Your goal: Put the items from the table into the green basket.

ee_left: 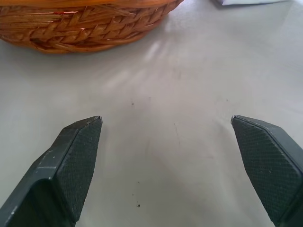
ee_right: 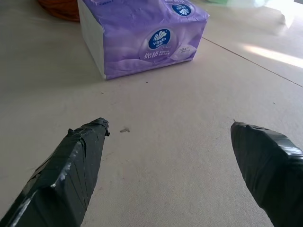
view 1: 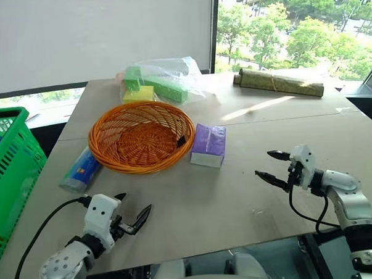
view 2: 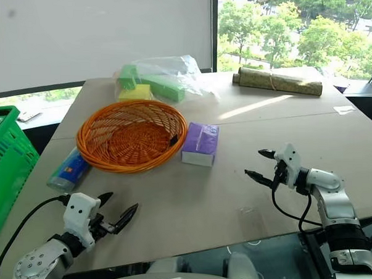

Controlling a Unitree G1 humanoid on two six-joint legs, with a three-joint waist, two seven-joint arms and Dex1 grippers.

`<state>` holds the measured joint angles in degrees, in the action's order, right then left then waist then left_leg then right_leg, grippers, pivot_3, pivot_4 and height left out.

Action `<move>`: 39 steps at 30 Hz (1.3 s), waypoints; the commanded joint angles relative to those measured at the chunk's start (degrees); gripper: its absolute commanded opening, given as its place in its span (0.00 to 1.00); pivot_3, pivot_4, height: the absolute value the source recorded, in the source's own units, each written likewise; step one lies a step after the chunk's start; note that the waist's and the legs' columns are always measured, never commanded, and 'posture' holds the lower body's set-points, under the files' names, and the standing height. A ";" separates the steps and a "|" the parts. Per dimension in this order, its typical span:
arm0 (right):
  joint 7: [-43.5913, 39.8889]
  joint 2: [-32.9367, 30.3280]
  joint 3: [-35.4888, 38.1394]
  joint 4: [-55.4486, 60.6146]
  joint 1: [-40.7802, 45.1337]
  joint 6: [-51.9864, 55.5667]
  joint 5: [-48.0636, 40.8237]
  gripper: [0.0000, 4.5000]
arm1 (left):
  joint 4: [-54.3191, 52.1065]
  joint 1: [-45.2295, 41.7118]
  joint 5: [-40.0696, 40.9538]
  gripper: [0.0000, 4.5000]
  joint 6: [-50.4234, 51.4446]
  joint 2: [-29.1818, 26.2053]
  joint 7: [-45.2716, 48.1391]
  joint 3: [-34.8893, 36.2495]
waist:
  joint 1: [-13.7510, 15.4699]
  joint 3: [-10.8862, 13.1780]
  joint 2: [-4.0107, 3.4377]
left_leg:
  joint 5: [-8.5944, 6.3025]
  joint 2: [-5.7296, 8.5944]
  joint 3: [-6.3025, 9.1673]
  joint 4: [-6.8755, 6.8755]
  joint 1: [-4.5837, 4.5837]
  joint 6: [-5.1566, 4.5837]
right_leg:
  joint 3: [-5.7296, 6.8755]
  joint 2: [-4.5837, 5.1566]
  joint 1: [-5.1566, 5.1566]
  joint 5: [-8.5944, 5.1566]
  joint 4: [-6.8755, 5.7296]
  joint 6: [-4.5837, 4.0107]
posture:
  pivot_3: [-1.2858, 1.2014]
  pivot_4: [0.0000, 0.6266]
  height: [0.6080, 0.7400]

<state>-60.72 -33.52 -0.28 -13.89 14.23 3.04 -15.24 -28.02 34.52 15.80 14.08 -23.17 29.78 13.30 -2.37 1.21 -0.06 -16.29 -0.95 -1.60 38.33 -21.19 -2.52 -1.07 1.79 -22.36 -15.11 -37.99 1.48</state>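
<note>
On the light-tan table (view 1: pixel 245 198), a round orange wicker basket (view 1: pixel 141 136) is set left of the middle. A purple box (view 1: pixel 208 145) with a white base is placed just beside the wicker basket's right rim, and whether the two touch cannot be settled from these angles. A blue tube (view 1: pixel 81 170) with a silvery end is laid close against the wicker basket's left side, near the table's left edge. The green basket (view 1: pixel 10 175) is seen beyond that left edge, off the tabletop. Near the far edge, green and yellow blocks are wrapped in a clear plastic bag (view 1: pixel 161 80), and a rolled mat (view 1: pixel 278 83) is laid toward the far right corner.

The left gripper (view 1: pixel 132 212) is held released over bare wood near the front edge, nothing between its spread fingers. The right gripper (view 1: pixel 271 165) is likewise spread wide and empty, pointed toward the purple box from the right, well apart from it.
</note>
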 commanded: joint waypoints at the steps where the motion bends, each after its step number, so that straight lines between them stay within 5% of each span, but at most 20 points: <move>1: -1.18 -0.72 0.30 0.36 0.95 -1.48 -0.23 1.00 | -2.93 1.24 0.37 1.00 -1.85 -0.10 0.03 1.84 | 0.02 0.02 0.03 | 0.00 0.00 -0.01 0.00 0.00 0.00 | 0.00 0.00 0.00 0.00 0.00 0.00 | 0.51 0.00 1.00; 11: -3.44 0.18 -0.90 -1.76 3.14 -4.12 0.78 1.00 | -4.72 3.68 1.05 1.00 -2.35 1.39 -1.34 3.88 | 0.45 0.13 0.20 | 0.00 -0.04 -0.07 -0.01 0.07 0.00 | -0.06 0.02 0.02 0.00 0.00 0.00 | 0.52 0.00 1.00; 19: -3.38 7.42 -8.39 5.58 11.11 -4.16 2.16 1.00 | -7.16 7.17 3.38 1.00 -4.19 3.25 -0.82 6.70 | 0.31 0.26 0.26 | -0.01 -0.17 -0.13 -0.07 0.25 0.00 | -0.10 -0.03 0.12 -0.01 -0.02 -0.01 | 0.55 0.00 1.00; 28: 4.53 18.05 -24.94 -8.99 25.52 -22.97 23.14 1.00 | -12.81 15.44 14.27 1.00 -8.26 6.64 4.89 11.56 | 2.94 0.38 0.54 | -0.02 -0.17 -0.12 -0.09 0.22 0.02 | 0.04 0.10 0.11 -0.05 0.03 -0.10 | 0.59 0.00 1.00; 39: 16.86 24.31 -31.38 -28.95 37.97 -27.73 37.76 0.94 | -17.58 27.20 16.67 1.00 -16.80 10.34 10.33 12.43 | 5.93 0.63 0.83 | -0.02 -0.17 -0.10 -0.14 -0.03 0.04 | 0.13 0.16 -0.17 -0.19 0.03 -0.32 | 0.64 0.00 1.00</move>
<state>-44.52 -9.46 -31.32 -42.14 50.62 -24.16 21.58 -44.09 61.07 31.78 -0.25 -13.29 39.38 24.52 3.55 1.84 0.77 -16.31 -1.13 -1.69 38.19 -21.28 -2.47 -0.93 1.93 -22.57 -15.30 -37.95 1.15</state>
